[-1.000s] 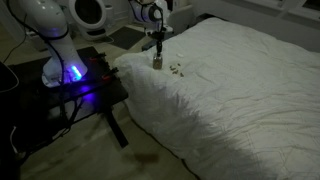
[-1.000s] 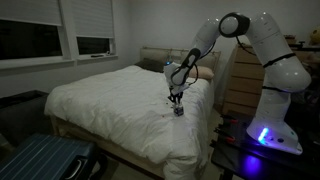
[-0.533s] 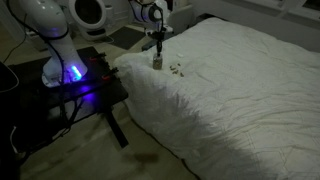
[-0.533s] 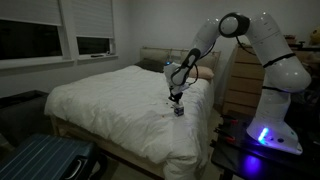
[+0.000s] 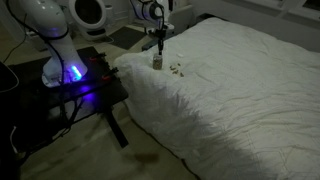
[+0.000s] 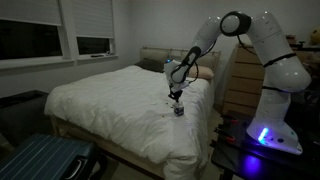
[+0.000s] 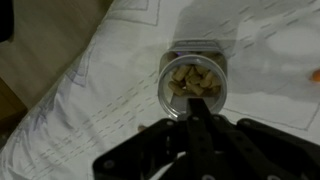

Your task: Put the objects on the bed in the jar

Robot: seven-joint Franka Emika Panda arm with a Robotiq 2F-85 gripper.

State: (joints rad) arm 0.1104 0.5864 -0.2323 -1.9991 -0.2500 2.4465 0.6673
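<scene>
Now the gripper is hanging right above the jar, and its two fingers are squeezing tight together. In the wrist view I am not seeing anything between them, so I cannot tell if a tiny bit is pinched there.

The jar is standing upright on the bed, with its open mouth facing up at the claw. That is probably why the arm is pointing down at a slight tilt over the jar. Anything let go from there would be falling into it and not onto the white cover.

Some small brown bits are lying inside the jar already. In an exterior view, a few more of the objects are lying on the cover just beside the jar, so the job is looking only partly done. They are sitting close to the jar, which is keeping each trip short.

I am guessing the claw is going to need to open and come down beside the jar for the next bit. The soft, bumpy cover around the jar may be making such tiny things hard to pinch.
</scene>
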